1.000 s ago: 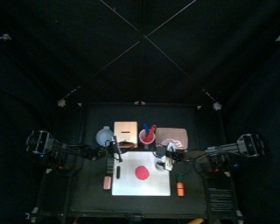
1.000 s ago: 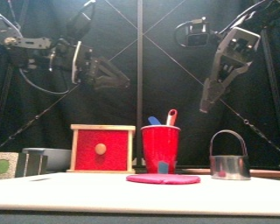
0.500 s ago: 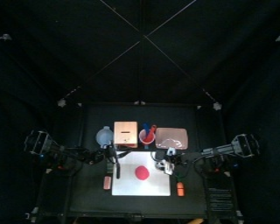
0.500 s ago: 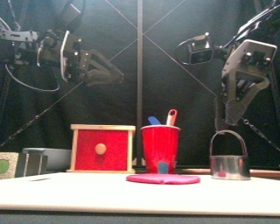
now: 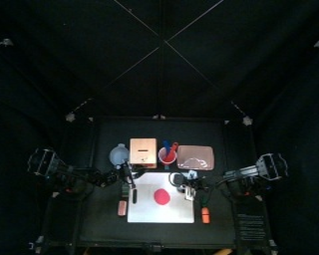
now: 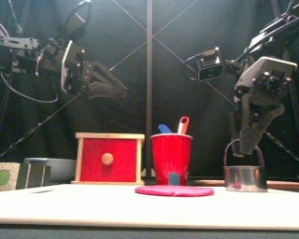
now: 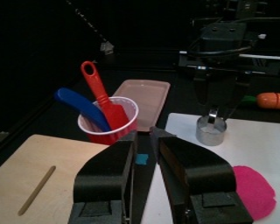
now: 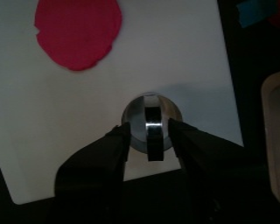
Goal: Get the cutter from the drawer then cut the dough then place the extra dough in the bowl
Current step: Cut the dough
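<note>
Over white board [image 8: 184,61], right gripper [image 8: 150,131] narrowly straddles cutter [image 6: 246,177] handle.

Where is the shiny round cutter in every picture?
Top view: the cutter sits at the back right corner of the white board.
Front view: the cutter stands on the right, beside the red cup.
Left wrist view: the cutter is far across the board.
Right wrist view: the cutter is in the middle of the picture.
Shared landmark: the red dough, which shows in all four views.
</note>
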